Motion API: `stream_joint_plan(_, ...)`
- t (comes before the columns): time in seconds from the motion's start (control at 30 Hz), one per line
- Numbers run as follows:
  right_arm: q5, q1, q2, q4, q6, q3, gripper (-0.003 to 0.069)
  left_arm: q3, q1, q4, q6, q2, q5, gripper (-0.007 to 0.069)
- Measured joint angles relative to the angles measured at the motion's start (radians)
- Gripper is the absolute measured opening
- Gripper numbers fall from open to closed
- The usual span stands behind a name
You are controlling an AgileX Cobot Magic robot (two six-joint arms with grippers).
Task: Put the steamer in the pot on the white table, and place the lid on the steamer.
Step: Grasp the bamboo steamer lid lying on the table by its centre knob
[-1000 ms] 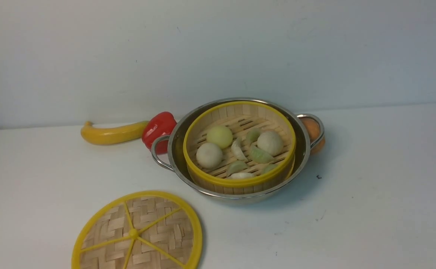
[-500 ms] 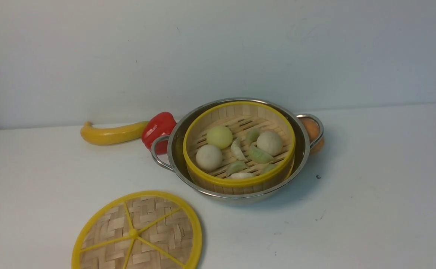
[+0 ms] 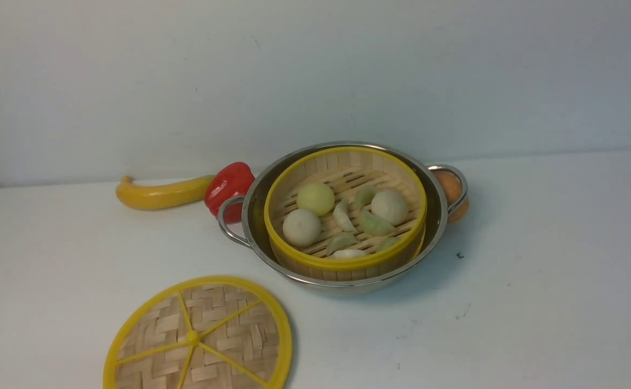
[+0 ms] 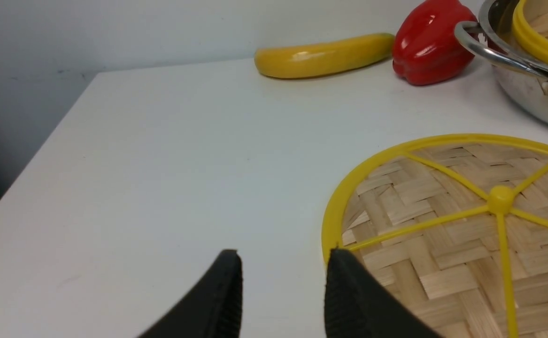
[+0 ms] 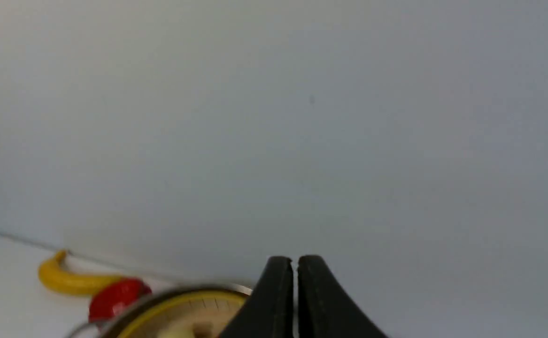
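White table [image 3: 537, 302] is stretching out under a plain grey wall [image 3: 315, 65], and the pot [image 3: 342, 286] is sitting toward the far middle of it, handles pointing left and right. The steamer [image 3: 347, 159] is resting down inside the pot, uncovered, its yellow rim standing a little above the steel one, with round buns [image 3: 301, 227] and pale dumplings [image 3: 376, 223] lying on the slats. The lid [image 3: 223, 335] is lying flat on the table at the near left, well apart from the pot, spokes and knob facing up. The left gripper [image 4: 284, 256] is hovering well above the table, short of the lid, fingers parted with bare table showing between them and grasping nothing. The right gripper [image 5: 295, 260] is pointing at the wall over the blurred pot, fingers pinched almost together with only a hairline slit, holding nothing. A yellow banana [image 3: 158, 194] and a red pepper [image 3: 230, 186] are lying left of the pot, and an orange fruit [image 3: 452, 189] is peeking out behind the right handle.
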Motion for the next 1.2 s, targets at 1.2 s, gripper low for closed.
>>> stream_joint_plan(1.2,-0.477,-0.303,-1.185,-0.074,0.068,1.489,0.02,0.0,0.0,0.0,0.0,0.0,0.0,0.0242)
